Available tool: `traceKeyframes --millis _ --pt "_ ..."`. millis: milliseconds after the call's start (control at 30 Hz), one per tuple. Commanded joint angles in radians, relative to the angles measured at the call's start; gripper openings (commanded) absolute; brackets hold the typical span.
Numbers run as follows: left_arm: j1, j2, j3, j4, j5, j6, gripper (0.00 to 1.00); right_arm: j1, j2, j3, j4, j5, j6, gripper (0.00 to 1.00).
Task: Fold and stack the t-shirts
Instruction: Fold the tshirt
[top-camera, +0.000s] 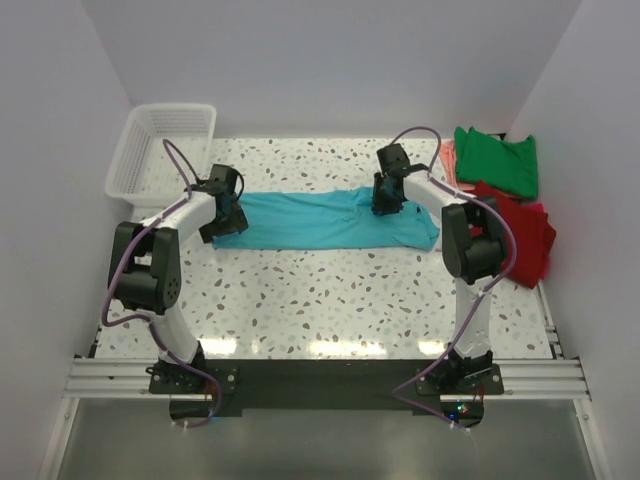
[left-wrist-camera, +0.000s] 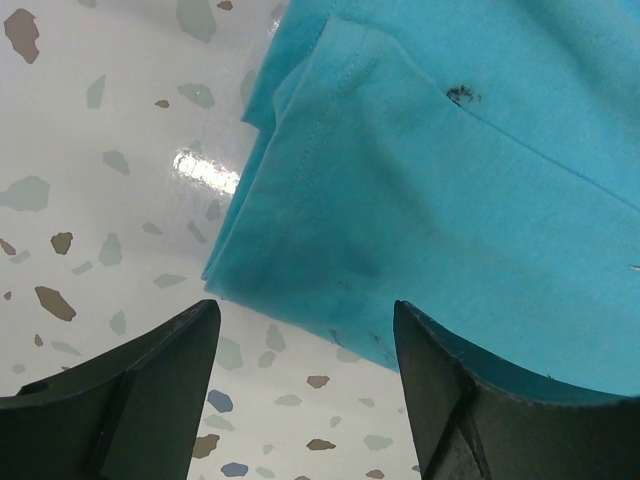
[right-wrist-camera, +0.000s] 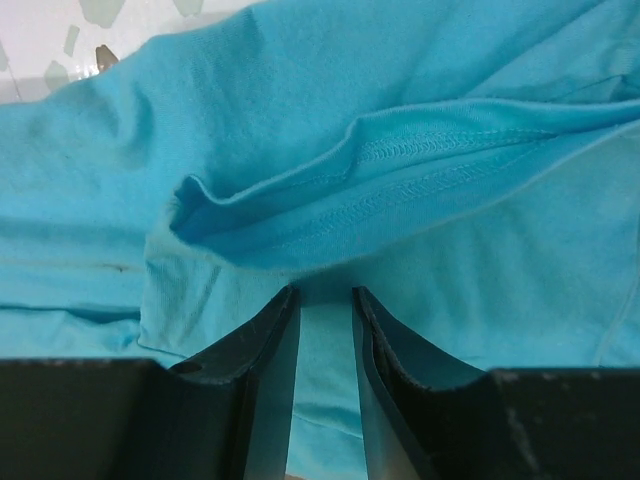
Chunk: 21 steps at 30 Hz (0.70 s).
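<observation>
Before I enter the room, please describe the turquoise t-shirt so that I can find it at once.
Look at the white speckled table. Across its far half, the turquoise t-shirt lies as one long band, running left to right. It alone lies in the middle; the green shirt and the red shirt are piled at the right edge.

Salmon-pink shirt (top-camera: 447, 160) mostly hidden under green shirt (top-camera: 497, 162); L end of turquoise shirt (top-camera: 310, 220) partly under left gripper (top-camera: 231, 213), top cam.
</observation>
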Motion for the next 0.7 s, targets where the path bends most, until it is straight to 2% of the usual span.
traceKeyframes --millis 0,367,667 --pt "0.007 -0.003 0.026 0.028 -0.003 0.022 0.75 0.009 0.023 0.07 0.009 0.011 -0.006 0.32" --pt "0.006 -0.002 0.026 0.025 -0.011 0.028 0.75 0.012 0.134 0.235 -0.002 0.072 -0.013 0.31" --pt "0.007 0.012 0.026 0.036 -0.004 0.031 0.75 0.01 0.146 0.233 0.092 0.112 -0.056 0.29"
